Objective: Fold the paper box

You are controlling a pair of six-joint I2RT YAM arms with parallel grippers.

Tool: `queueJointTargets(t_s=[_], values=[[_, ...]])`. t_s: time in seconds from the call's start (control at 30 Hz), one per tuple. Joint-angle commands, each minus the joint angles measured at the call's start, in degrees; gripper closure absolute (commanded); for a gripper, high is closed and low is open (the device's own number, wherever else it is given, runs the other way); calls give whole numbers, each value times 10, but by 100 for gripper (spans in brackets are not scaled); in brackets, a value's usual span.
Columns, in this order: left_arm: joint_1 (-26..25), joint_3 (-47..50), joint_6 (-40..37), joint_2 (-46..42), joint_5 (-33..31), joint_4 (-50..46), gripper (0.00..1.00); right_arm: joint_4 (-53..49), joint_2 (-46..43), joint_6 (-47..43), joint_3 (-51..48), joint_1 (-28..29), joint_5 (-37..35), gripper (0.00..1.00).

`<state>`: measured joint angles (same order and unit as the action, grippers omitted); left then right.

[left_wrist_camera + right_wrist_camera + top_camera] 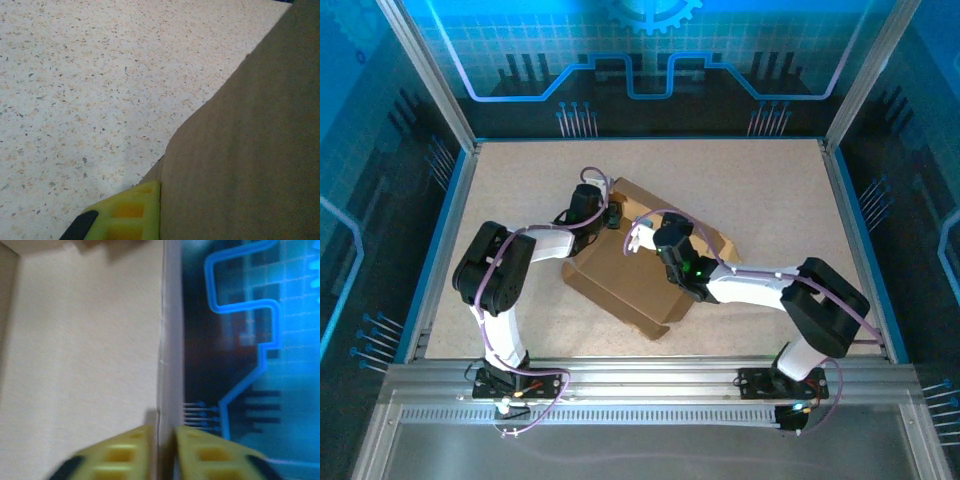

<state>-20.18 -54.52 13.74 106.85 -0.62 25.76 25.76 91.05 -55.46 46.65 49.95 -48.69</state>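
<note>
mid-table, top view: the paper box lies skewed, one corner toward the near edge, a broad flat panel on its near-left side and raised walls on its far-right side. bare table all round it. left gripper sits at the box's far-left corner; right gripper reaches in over the far half from the right.

left wrist view: one yellow finger lies flat against a brown cardboard panel. its partner is hidden behind that panel. jaws closed down, nipping the panel. speckled table to the left.

right wrist view: blurred. right gripper straddles the top edge of an upright cardboard wall, fingers slightly apart. cannot tell whether they pinch it. blue back panel beyond.
</note>
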Motion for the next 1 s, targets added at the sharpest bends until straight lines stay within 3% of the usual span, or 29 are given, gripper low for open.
queueJointTargets(t_s=[0.0,0.13,0.2,0.27,0.33,0.4,0.53,0.67,0.97], values=[[-12,19,-7,-22,-2,17,100,-96,-33,76,17,9,100,54],[-14,47,-11,-36,-7,32,100,-158,-96,143,25,1,164,25],[-16,55,-13,-39,-10,35,100,-214,-137,198,34,-11,240,12],[-20,62,-16,-42,-17,36,100,-251,-171,266,62,-31,321,6],[-27,73,-23,-44,-26,54,100,-252,-192,366,84,-60,380,5],[-39,81,-37,-42,-41,67,100,-274,-180,514,138,-99,390,5],[-58,88,-52,-41,-64,81,100,-449,-77,692,302,-152,379,12],[-70,86,-65,-41,-78,81,100,-578,34,697,437,-185,469,13],[-80,87,-74,-28,-68,98,98,-655,176,650,563,-252,720,23]])
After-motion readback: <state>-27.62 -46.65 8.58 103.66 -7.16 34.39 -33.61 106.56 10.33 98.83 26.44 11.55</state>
